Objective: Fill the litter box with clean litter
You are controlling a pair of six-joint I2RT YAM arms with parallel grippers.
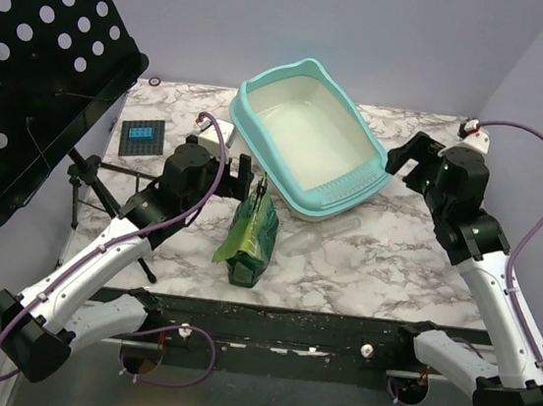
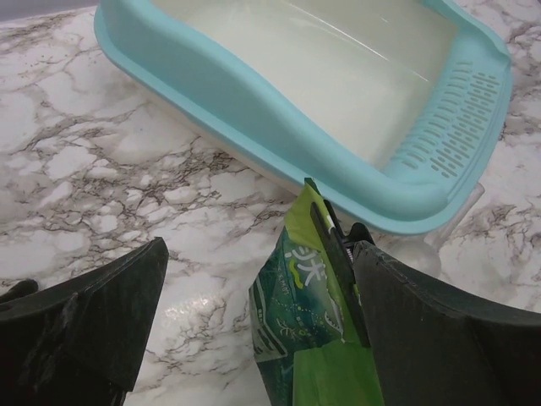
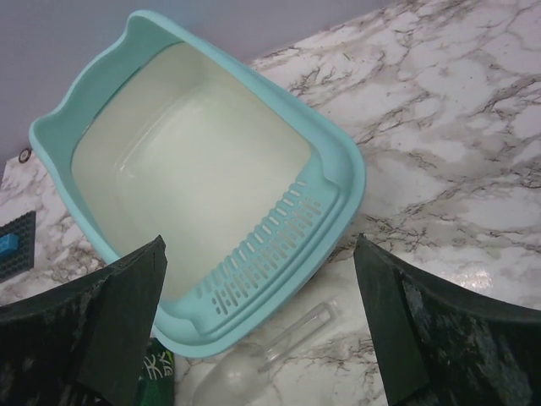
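The turquoise litter box point(image 1: 246, 121) stands at the back middle of the table, its cream-white inside bare; the rim also shows as litter box point(image 2: 254, 106) and litter box point(image 3: 342, 165). No clean litter is in view. A crinkly green bag point(image 1: 251, 235) stands in front of the box, with a black clip point(image 2: 335, 245) on its top. My left gripper point(image 1: 229, 172) is open just left of the bag's top, left gripper point(image 2: 260, 249). My right gripper point(image 1: 406, 160) hangs open to the right of the box, right gripper point(image 3: 260, 247).
A clear plastic scoop point(image 3: 270, 355) lies on the marble just in front of the slotted lip. A black perforated panel point(image 1: 31, 65) on a tripod fills the left side. A dark studded plate with a blue brick sits left of the box.
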